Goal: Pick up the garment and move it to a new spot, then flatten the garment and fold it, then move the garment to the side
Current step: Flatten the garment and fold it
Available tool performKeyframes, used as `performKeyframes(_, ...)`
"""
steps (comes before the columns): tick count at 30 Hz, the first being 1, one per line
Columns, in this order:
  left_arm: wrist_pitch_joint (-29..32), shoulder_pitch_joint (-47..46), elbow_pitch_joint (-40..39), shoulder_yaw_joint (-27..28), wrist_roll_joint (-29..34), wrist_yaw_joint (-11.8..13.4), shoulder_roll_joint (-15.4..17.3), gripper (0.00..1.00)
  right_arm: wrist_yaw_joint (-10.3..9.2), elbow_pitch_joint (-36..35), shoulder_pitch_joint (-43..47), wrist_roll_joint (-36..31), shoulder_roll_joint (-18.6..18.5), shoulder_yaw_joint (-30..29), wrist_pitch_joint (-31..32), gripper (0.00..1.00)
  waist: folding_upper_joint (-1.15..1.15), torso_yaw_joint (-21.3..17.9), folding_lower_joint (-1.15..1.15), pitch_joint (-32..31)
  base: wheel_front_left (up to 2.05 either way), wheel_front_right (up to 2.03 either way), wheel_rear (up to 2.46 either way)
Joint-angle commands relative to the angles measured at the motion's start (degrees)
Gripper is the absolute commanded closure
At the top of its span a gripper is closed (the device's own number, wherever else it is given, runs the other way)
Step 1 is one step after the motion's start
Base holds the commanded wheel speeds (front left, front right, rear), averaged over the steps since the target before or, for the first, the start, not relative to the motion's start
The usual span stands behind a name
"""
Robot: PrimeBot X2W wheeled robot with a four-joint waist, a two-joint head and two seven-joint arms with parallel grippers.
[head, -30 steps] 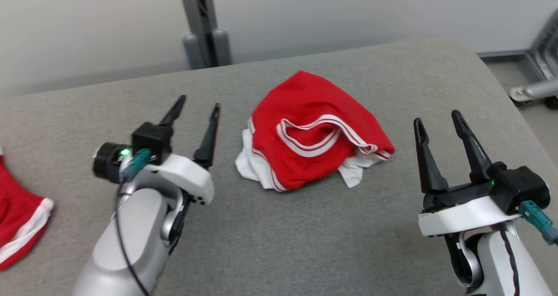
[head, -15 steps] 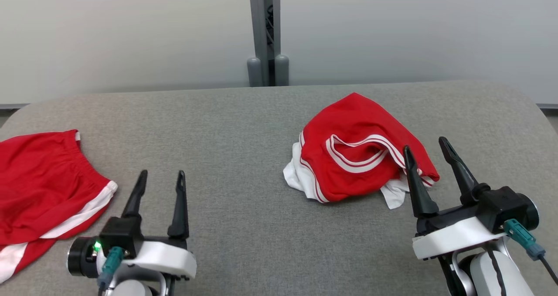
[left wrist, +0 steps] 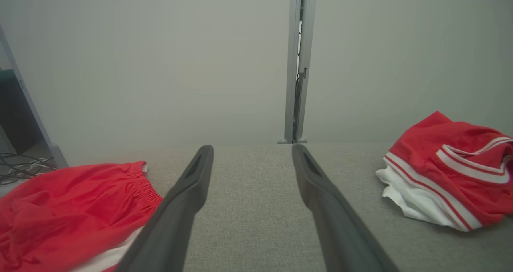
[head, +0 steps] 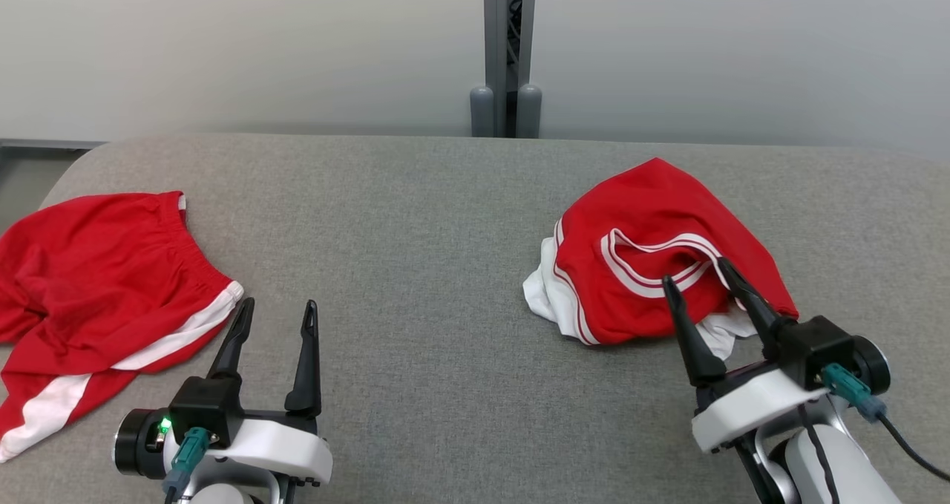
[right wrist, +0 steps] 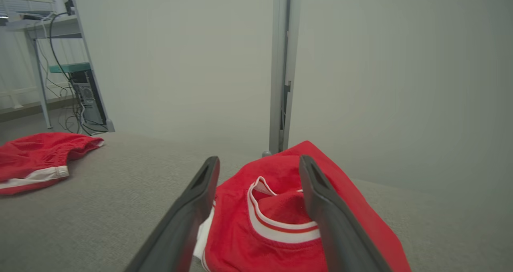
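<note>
A grey padded table in the head view carries the crumpled red-and-white garment at right, the right gripper spread wide over its near edge. Left wrist view: left gripper spread, empty, near red shorts. Right wrist view: fingers flank the garment's striped opening, gripping nothing.

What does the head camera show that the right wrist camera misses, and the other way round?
The head view adds the left claw, open above the grey table. The right wrist view adds a metal rack and a computer tower off past the table. Both share the open right claw poised at the crumpled red-and-white garment, the red shorts and the grey post.
</note>
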Motion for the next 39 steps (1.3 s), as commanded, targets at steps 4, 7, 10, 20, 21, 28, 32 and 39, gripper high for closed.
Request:
performKeyframes(4,-0.12,-0.77,0.49,-0.91,-0.72,-0.23,0.04,0.00,0.02,9.12,-5.69,1.76,-1.85,1.82,1.11,0.00,0.00,1.66,0.00,1.77,0.00,0.00,0.00)
performKeyframes(7,-0.13,-1.67,1.27,-2.23,-2.16,0.12,0.10,0.00,0.01,15.16,-9.88,2.80,-3.46,5.12,4.34,0.00,0.00,2.91,0.00,3.09,0.00,0.00,0.00)
performKeyframes(10,-0.12,-2.78,1.92,-3.55,-3.07,0.32,0.07,0.00,0.01,18.77,-14.26,4.84,-4.34,8.11,5.85,0.00,0.00,4.20,0.00,4.26,0.00,0.00,0.00)
performKeyframes(20,-0.13,-4.28,2.75,-6.02,-4.87,1.10,0.04,0.00,0.01,27.20,-22.45,14.71,-6.60,15.16,12.87,0.00,0.00,7.71,0.00,6.56,0.00,0.00,0.00)
performKeyframes(21,-0.13,-4.42,2.76,-6.16,-4.89,1.12,0.04,0.00,0.01,27.76,-22.86,15.44,-6.67,15.57,13.45,0.00,0.00,7.95,0.00,6.70,0.00,0.00,0.00)
performKeyframes(28,-0.13,-4.88,2.88,-6.59,-5.18,1.52,0.08,0.00,0.01,30.53,-24.96,19.38,-7.39,17.64,15.64,1.00,0.00,8.98,0.00,7.25,0.00,0.00,0.00)
performKeyframes(32,-0.13,-4.69,3.13,-6.58,-5.31,1.65,0.07,0.00,0.01,29.36,-25.96,20.98,-7.31,19.92,13.84,1.00,0.00,9.03,0.00,6.82,0.00,0.00,0.00)
performKeyframes(39,-0.14,-3.76,3.44,-6.89,-5.90,1.80,0.06,0.00,0.01,21.74,-27.90,27.90,-6.20,26.50,11.17,1.00,0.00,8.39,0.00,4.42,0.00,0.00,0.00)
